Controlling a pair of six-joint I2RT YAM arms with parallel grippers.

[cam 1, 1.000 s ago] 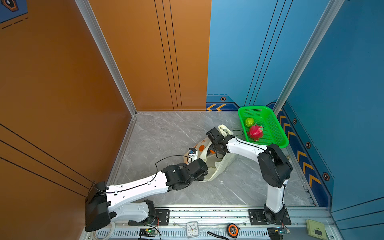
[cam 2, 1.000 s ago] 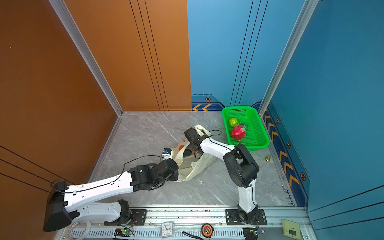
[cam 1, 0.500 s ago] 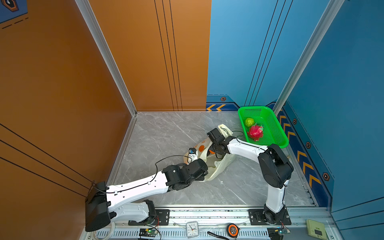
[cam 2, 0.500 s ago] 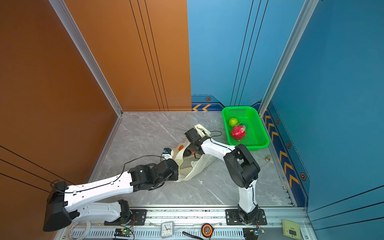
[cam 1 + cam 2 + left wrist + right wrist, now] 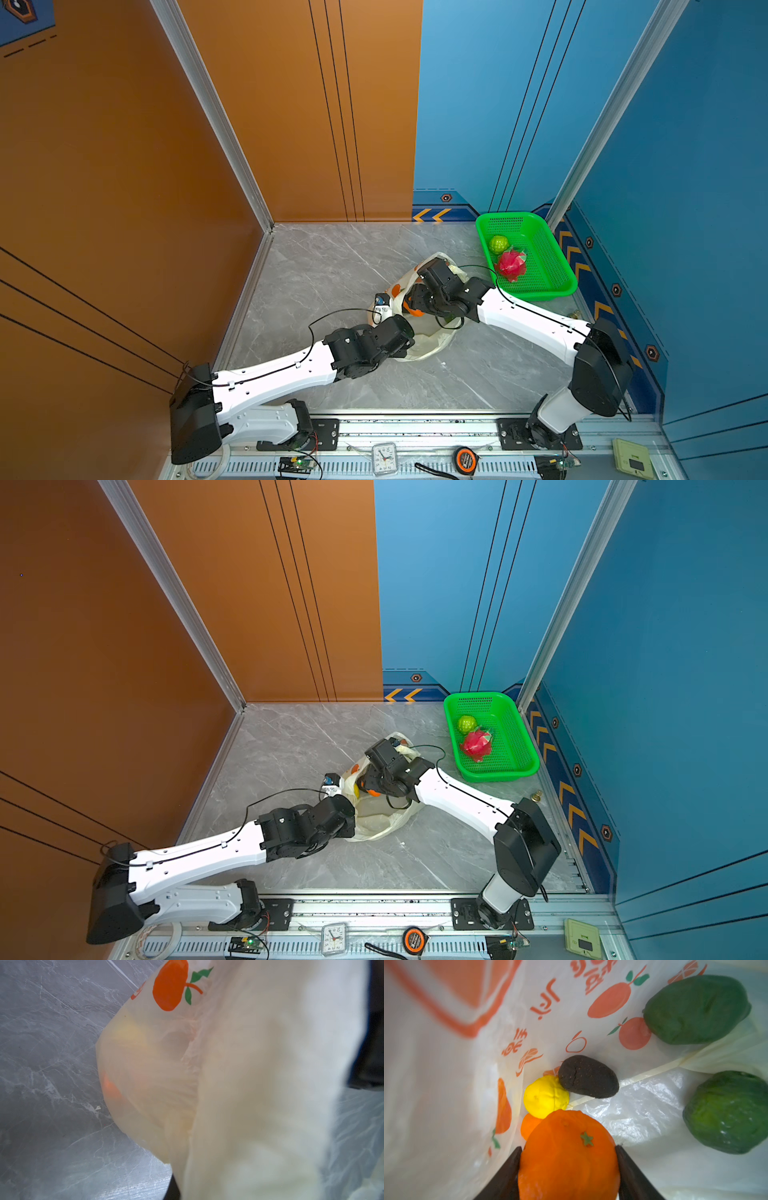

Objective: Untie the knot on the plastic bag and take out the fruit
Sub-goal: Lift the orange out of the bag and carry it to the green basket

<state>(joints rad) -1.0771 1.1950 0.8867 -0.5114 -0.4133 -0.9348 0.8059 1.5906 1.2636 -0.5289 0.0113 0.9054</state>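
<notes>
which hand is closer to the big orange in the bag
Right. The right hand grips the big orange inside the plastic bag; the left hand is outside at its rim.

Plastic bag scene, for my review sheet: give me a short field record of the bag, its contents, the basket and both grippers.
plastic bag: open, no knot visible
left gripper: shut, apparently pinching the bag's film
right gripper: inside the bag, jaws against both sides of an orange
loose in bag: second orange, yellow fruit, dark avocado, two green fruits
green basket: green round fruit, dragon fruit
</notes>
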